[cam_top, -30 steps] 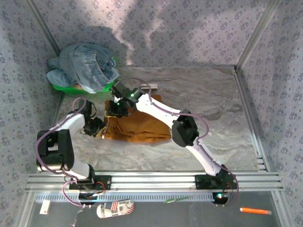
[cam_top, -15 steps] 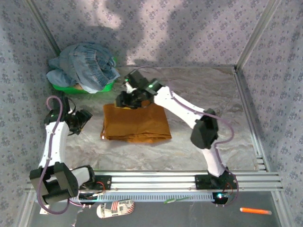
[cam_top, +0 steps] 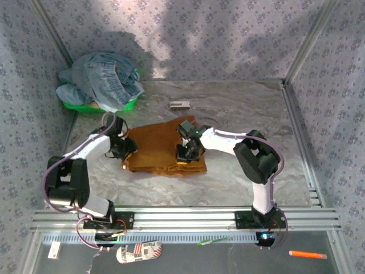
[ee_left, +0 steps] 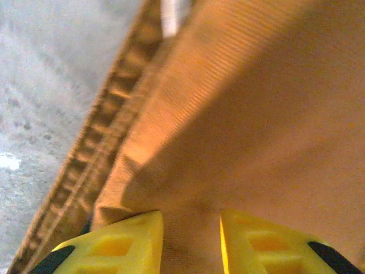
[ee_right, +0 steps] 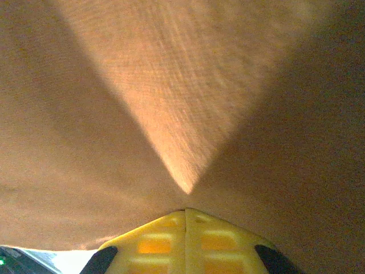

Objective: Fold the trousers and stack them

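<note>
Right gripper (cam_top: 186,152) is pinching fully closed on a small tent of cloth near the right-middle of the trousers (cam_top: 162,149), which are lying folded flat, left of centre on the table (cam_top: 256,125). Left gripper (cam_top: 123,147) is sitting at their left edge, jaws partly apart over the cloth beside the ribbed waistband (ee_left: 94,162); whether it is gripping, I cannot tell. Another fold seems to be getting under way. Next, both arms are needing to lift together and carry the cloth over evenly, without dragging the lower layers.
</note>
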`<action>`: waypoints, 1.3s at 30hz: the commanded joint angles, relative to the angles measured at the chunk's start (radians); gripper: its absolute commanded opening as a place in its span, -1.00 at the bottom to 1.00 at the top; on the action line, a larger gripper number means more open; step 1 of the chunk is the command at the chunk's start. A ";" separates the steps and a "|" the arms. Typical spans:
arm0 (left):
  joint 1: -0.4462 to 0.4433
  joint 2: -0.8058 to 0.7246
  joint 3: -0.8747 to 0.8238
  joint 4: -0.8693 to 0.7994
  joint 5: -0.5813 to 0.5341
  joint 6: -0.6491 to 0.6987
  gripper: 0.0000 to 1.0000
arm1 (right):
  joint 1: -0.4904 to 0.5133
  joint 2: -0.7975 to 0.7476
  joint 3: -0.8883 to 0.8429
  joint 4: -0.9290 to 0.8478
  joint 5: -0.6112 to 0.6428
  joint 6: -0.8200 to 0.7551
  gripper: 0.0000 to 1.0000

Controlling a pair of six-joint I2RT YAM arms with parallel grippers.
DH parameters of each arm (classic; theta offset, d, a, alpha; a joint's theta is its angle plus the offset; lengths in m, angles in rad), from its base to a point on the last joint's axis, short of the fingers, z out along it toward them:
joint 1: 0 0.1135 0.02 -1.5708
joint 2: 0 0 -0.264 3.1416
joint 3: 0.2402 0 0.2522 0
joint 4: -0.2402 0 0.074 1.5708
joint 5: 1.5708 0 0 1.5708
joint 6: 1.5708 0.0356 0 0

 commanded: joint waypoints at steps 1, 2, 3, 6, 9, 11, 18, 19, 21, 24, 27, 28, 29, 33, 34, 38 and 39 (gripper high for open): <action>0.033 0.031 -0.065 0.081 -0.020 -0.023 -0.37 | 0.014 -0.012 -0.113 0.010 -0.025 0.033 -1.00; 0.040 0.041 -0.077 0.092 -0.020 -0.027 -0.35 | 0.012 -0.021 -0.132 0.002 -0.042 0.019 -1.00; 0.044 0.053 -0.079 0.097 -0.021 -0.023 -0.33 | 0.010 -0.033 -0.136 -0.014 -0.049 0.004 -1.00; 0.042 0.096 -0.043 0.081 -0.033 0.007 -0.29 | -0.009 -0.093 -0.100 -0.102 -0.087 -0.081 -1.00; 0.031 0.143 0.024 0.044 -0.075 0.044 -0.29 | -0.039 -0.173 0.019 -0.217 -0.092 -0.200 -0.96; 0.019 0.173 0.072 0.019 -0.112 0.064 -0.28 | -0.077 -0.195 0.104 -0.269 -0.068 -0.261 -0.92; -0.062 0.316 0.242 -0.037 -0.239 0.111 -0.31 | -0.241 0.143 0.450 -0.341 0.063 -0.420 -1.00; -0.073 0.340 0.265 -0.045 -0.253 0.113 -0.32 | -0.255 0.207 0.494 -0.360 0.065 -0.423 -1.00; -0.089 0.373 0.297 -0.057 -0.270 0.126 -0.35 | -0.259 0.270 0.518 -0.373 0.043 -0.442 -1.00; -0.097 0.394 0.315 -0.064 -0.290 0.138 -0.37 | -0.229 0.256 0.424 -0.359 0.056 -0.462 -1.00; -0.097 0.401 0.320 -0.063 -0.308 0.149 -0.37 | -0.195 0.170 0.240 -0.311 0.048 -0.451 -1.00; -0.097 0.405 0.330 -0.068 -0.312 0.154 -0.37 | -0.179 0.132 0.172 -0.296 0.048 -0.443 -1.00; -0.097 0.411 0.341 -0.076 -0.318 0.160 -0.37 | -0.165 0.101 0.117 -0.289 0.049 -0.437 -1.00; -0.097 0.436 0.396 -0.096 -0.345 0.180 -0.37 | -0.062 -0.020 -0.092 -0.257 -0.006 -0.400 -1.00; -0.097 0.441 0.411 -0.096 -0.348 0.185 -0.37 | -0.031 -0.042 -0.117 -0.255 -0.012 -0.394 -1.00; -0.097 0.463 0.462 -0.122 -0.357 0.189 -0.35 | 0.005 -0.092 -0.150 -0.258 0.021 -0.362 -1.00; -0.097 0.460 0.467 -0.128 -0.361 0.191 -0.33 | -0.003 -0.099 -0.149 -0.251 0.018 -0.359 -1.00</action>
